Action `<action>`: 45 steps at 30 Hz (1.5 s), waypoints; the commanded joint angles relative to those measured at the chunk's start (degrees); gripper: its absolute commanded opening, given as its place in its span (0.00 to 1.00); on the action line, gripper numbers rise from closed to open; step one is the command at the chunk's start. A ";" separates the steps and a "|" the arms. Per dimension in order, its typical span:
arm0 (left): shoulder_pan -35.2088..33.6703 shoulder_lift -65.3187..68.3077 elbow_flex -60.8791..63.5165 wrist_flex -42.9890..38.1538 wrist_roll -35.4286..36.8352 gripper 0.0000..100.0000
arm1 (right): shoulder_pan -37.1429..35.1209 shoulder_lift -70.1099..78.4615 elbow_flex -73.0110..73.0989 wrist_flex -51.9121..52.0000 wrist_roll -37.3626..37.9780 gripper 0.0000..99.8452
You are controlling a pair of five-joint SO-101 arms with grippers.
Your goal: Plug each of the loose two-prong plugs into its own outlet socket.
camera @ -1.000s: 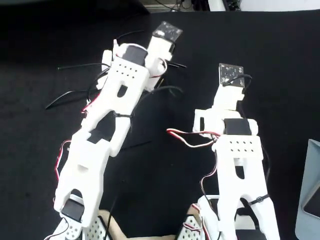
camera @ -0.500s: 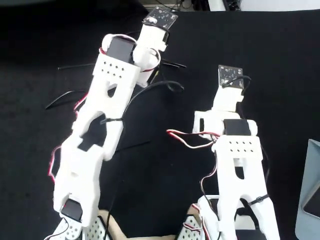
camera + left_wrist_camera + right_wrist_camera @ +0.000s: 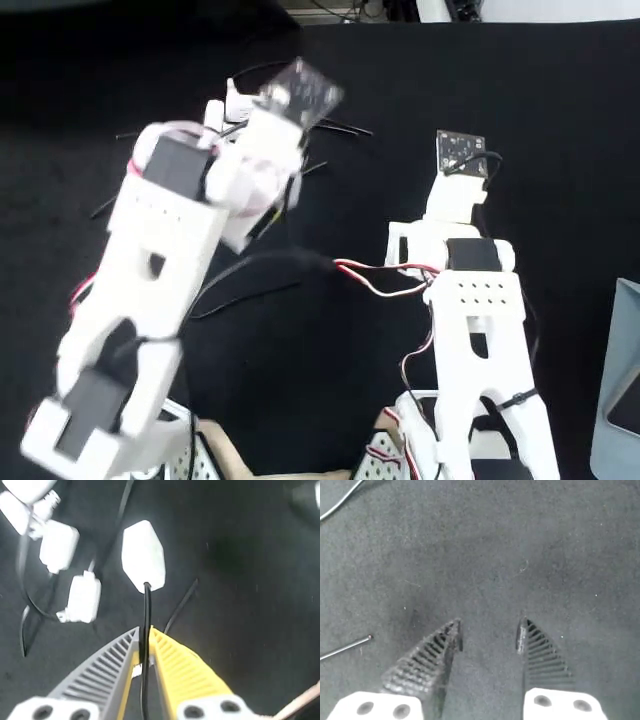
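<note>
In the left wrist view my left gripper (image 3: 145, 630) is shut on a black cord (image 3: 146, 605). A white outlet socket sits at the end of that cord, just beyond the fingertips. Several other white plug and socket pieces (image 3: 59, 545) (image 3: 82, 597) lie on the black cloth to one side. In the high view the left arm (image 3: 165, 250) is raised over the left half of the table, and white pieces (image 3: 232, 100) show past its wrist. My right gripper (image 3: 487, 627) stands open over bare cloth with nothing between its fingers, at the end of the right arm (image 3: 460, 200).
Loose black cords (image 3: 335, 128) trail over the cloth at the back left. A thin wire end (image 3: 345, 647) lies beside the right gripper. A grey object (image 3: 620, 380) stands at the table's right edge. The cloth in front of the right arm is bare.
The left arm has risen and swung leftward and toward the camera, with the cord held. The right arm has not moved.
</note>
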 commanded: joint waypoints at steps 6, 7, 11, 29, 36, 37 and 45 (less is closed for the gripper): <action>-6.90 -26.11 41.71 -17.85 -13.63 0.03 | 0.70 -1.80 -0.22 -0.79 -0.18 0.18; -8.40 -27.78 45.49 -20.04 -15.82 0.03 | 0.62 -1.80 -0.22 -0.79 -0.18 0.18; -13.14 -32.79 57.27 -27.08 -23.74 0.03 | -1.58 -1.80 -0.04 -0.79 -0.18 0.18; -28.00 -67.25 79.78 -32.79 -31.65 0.34 | -5.89 -1.98 0.48 -0.35 -0.18 0.18; -38.37 -83.52 89.63 -32.97 -21.89 0.34 | -18.64 -1.80 2.51 -0.88 -0.70 0.18; -39.78 -85.80 90.59 -32.97 -19.52 0.34 | -21.01 -1.71 2.68 -0.97 -0.70 0.18; -43.91 -90.55 95.25 -33.14 -0.26 0.34 | -36.22 -0.13 2.42 -5.27 -2.64 0.18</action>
